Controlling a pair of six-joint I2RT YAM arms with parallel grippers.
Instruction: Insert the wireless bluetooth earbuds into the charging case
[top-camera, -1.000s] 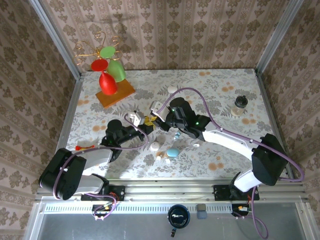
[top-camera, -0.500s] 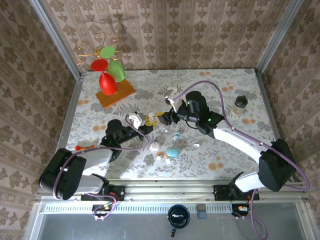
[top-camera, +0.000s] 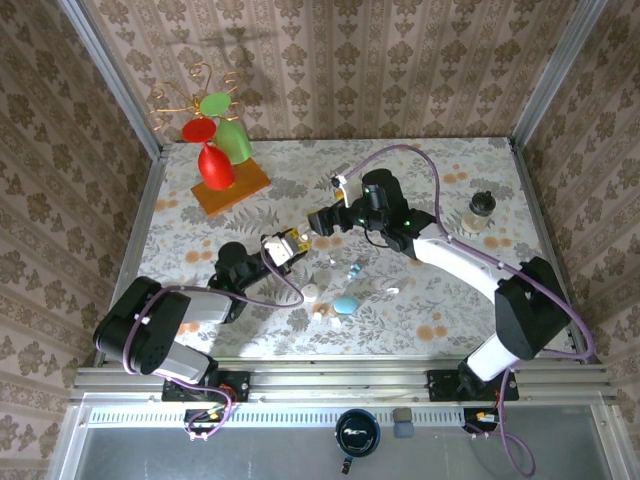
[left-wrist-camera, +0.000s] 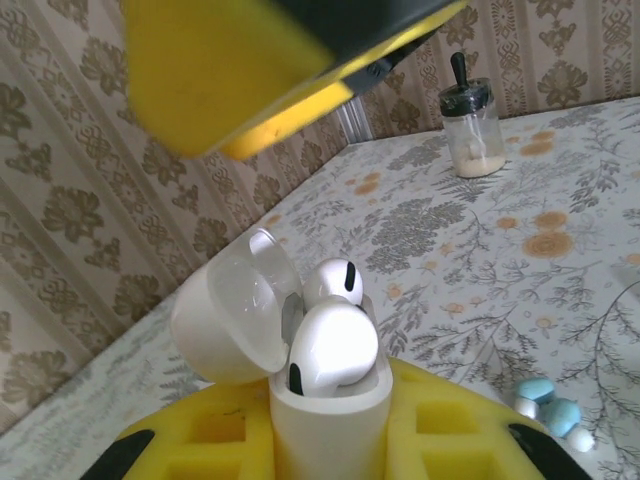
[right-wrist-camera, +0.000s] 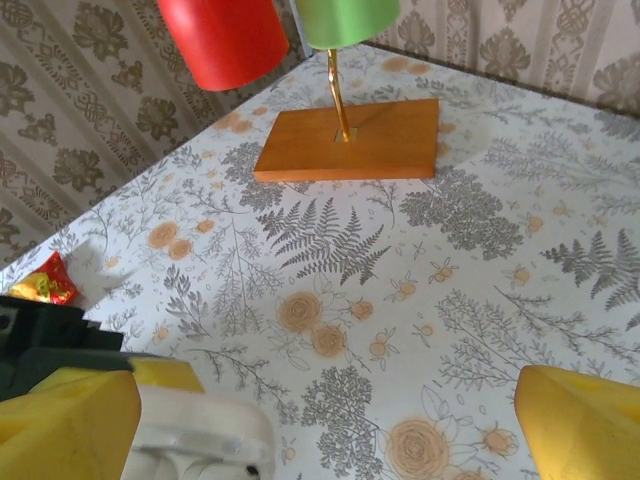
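My left gripper (top-camera: 283, 247) is shut on the white charging case (left-wrist-camera: 328, 415), which stands upright between its yellow pads (left-wrist-camera: 450, 425) with its lid (left-wrist-camera: 232, 318) flipped open to the left. Two white wireless bluetooth earbuds sit in the case. The near one (left-wrist-camera: 332, 347) rides high and tilted, and the far one (left-wrist-camera: 334, 280) pokes up behind it. My right gripper (top-camera: 318, 222) hangs open just above and behind the case, nothing between its yellow fingertips (right-wrist-camera: 62, 422). Small pale blue bits (top-camera: 357, 268) and a white bit (top-camera: 392, 290) lie loose on the table.
A white pebble-like case (top-camera: 311, 293), a blue one (top-camera: 345, 304) and another white one (top-camera: 335, 322) lie near the front. A wooden stand (top-camera: 231, 187) with red and green glasses is at the back left. A small jar (top-camera: 480, 212) stands at the right.
My right gripper has opened wide and drawn back from the case, its wrist swinging toward the back. The left gripper has shifted slightly right with the case in it.
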